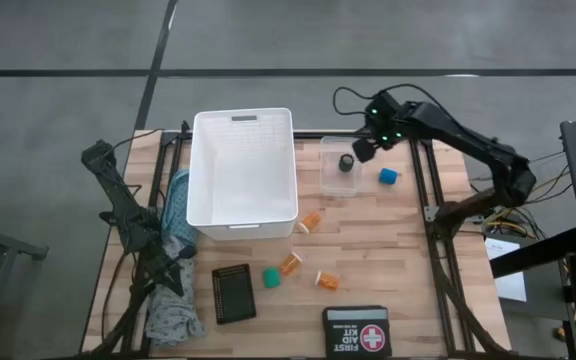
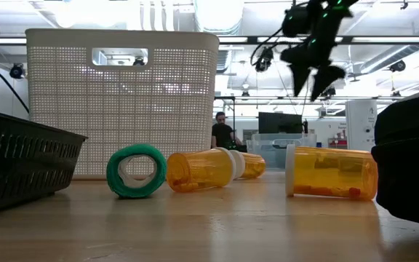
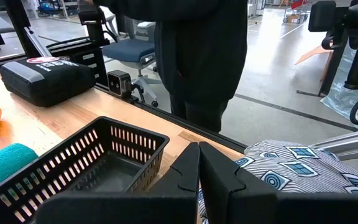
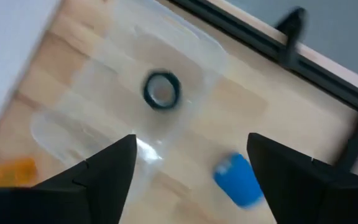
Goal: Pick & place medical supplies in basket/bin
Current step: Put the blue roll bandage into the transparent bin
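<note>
The white slotted basket [image 1: 243, 170] stands at the table's middle far side. Right of it, a clear tub [image 1: 340, 168] holds a black round piece [image 4: 161, 90]. A blue piece [image 1: 388, 176] lies on the table beside the tub. Three orange pill bottles [image 1: 311, 221] [image 1: 290, 263] [image 1: 326, 281] and a green piece [image 1: 270, 277] lie on their sides nearer. My right gripper [image 4: 191, 168] hangs open and empty above the tub; it also shows in the high view [image 1: 366, 148]. My left gripper [image 3: 199, 168] is shut at the table's left, by the teal patterned cloth [image 3: 291, 168]. My left gripper's shut fingers lie just beside the patterned cloth's folds [image 3: 253, 165]; I cannot tell whether they touch it. My right gripper touches nothing.
A small black slotted basket [image 1: 233, 293] lies near the left gripper. The black FIRST AID KIT case [image 1: 355, 330] sits at the near edge. The cloth [image 1: 173, 215] spreads along the table's left side. A person stands beyond the table in the left wrist view [image 3: 201, 56].
</note>
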Controlling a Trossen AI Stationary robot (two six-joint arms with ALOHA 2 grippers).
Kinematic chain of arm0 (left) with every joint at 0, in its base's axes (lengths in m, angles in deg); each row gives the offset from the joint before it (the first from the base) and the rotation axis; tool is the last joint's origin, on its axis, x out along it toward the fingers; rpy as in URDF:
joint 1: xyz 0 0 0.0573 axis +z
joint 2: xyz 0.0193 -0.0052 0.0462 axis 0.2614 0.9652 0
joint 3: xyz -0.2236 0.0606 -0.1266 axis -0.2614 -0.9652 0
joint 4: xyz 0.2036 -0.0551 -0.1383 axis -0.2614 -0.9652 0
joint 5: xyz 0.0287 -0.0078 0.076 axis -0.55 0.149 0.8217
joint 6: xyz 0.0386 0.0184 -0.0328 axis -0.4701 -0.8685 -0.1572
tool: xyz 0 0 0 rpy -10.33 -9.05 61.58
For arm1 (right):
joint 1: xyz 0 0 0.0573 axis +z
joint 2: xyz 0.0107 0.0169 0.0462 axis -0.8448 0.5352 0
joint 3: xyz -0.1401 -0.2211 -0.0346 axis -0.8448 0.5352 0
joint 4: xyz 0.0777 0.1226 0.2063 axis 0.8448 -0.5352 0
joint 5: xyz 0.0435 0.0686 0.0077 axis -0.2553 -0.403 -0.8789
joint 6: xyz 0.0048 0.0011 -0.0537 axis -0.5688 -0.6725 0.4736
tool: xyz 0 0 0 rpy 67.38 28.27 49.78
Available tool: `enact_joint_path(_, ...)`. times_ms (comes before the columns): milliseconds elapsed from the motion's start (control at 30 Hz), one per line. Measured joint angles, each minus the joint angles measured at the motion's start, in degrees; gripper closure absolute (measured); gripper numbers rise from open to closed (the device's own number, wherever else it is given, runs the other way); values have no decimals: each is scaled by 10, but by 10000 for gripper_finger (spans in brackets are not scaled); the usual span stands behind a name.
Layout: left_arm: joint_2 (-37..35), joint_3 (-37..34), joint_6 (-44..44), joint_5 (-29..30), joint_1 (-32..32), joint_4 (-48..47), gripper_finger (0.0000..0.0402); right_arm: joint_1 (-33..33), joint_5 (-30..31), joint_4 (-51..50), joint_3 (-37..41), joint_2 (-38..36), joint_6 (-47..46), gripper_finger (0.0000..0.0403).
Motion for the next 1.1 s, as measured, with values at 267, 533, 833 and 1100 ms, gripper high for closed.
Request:
enact_joint_path(267,0,0,0,0,0,0,391,0,34,-110,20,-67,105,102)
enact_joint_path(533,0,0,0,0,0,0,391,0,31,-92,128,-109,175,102)
enact_joint_path(833,0,0,0,0,0,0,391,-2,27,55,251,-123,219,82)
enact_joint_path(1100,0,0,0,0,0,0,391,-2,30,102,286,-123,255,91)
